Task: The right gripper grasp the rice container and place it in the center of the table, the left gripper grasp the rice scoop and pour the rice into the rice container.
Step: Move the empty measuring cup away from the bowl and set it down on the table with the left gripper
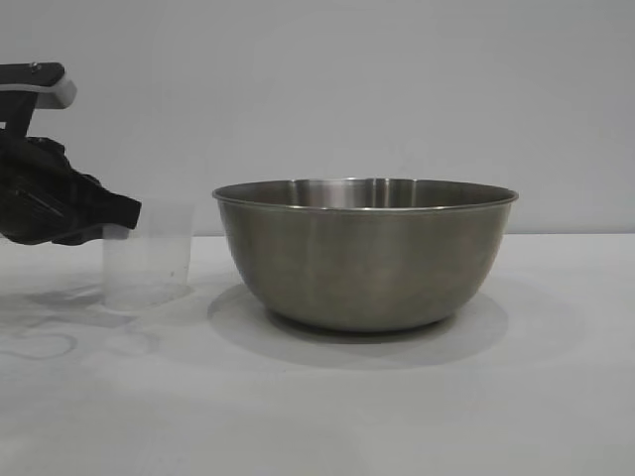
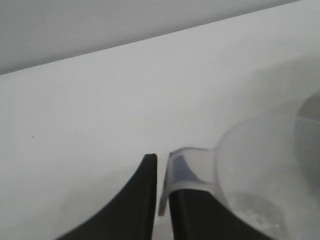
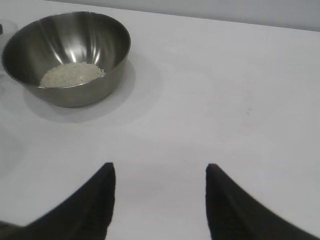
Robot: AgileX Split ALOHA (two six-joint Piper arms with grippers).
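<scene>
The rice container [image 1: 365, 253], a wide steel bowl, stands on the table [image 1: 397, 416] near its middle. A pale heap of rice [image 3: 72, 74] lies in the rice container [image 3: 107, 30]. The rice scoop [image 1: 149, 263], a small clear cup, stands upright on the table just left of the bowl. My left gripper [image 1: 121, 226] is at its handle. In the left wrist view the left gripper [image 2: 161, 157] is slightly open: the loop handle [image 2: 187, 167] rests against one finger, with a narrow gap to the other. My right gripper [image 3: 160, 170] is open over bare table, well away from the bowl.
A pale wall runs behind the table's far edge. Bare tabletop lies in front of and to the right of the bowl. A few pale specks sit in the bottom of the scoop [image 2: 270, 165].
</scene>
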